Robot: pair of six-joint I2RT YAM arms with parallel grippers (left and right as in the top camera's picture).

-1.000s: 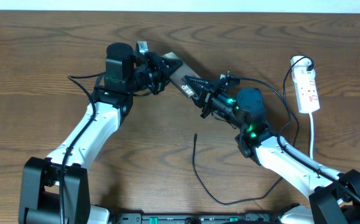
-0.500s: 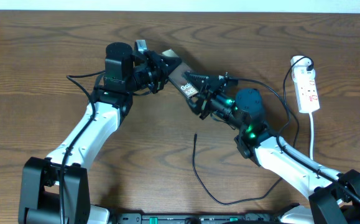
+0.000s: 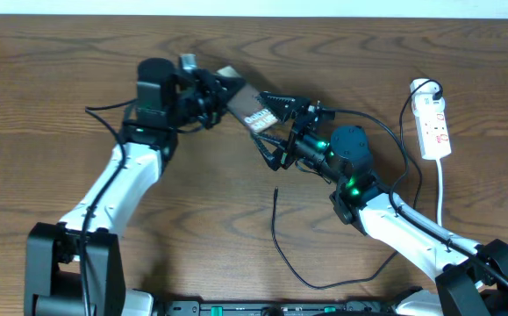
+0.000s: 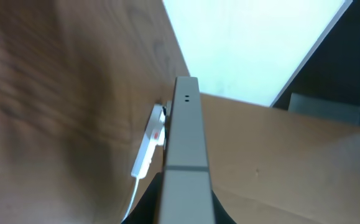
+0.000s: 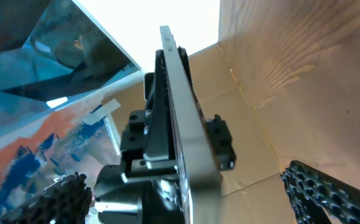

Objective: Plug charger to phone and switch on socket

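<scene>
My left gripper (image 3: 217,92) is shut on the far end of the phone (image 3: 250,107), whose brown face and white lettering show in the overhead view. In the left wrist view the phone (image 4: 186,149) appears edge-on, running out from between my jaws (image 4: 186,214). My right gripper (image 3: 272,125) stands open around the phone's other end, one finger on each side and apart from it. The right wrist view shows the phone's edge (image 5: 178,118) between the spread fingertips (image 5: 64,199). The charger (image 3: 278,237) lies on the table with its tip (image 3: 275,191) below the grippers. The socket (image 3: 434,127) lies at the right.
A white cord (image 3: 442,189) runs from the socket toward the front. The socket also shows small in the left wrist view (image 4: 148,149). Black robot cables (image 3: 403,154) loop beside the right arm. The table's far edge meets a white wall (image 3: 324,9).
My right gripper has opened and let go of the phone. My left gripper, still shut on the phone, has shifted it slightly left and toward the far edge.
</scene>
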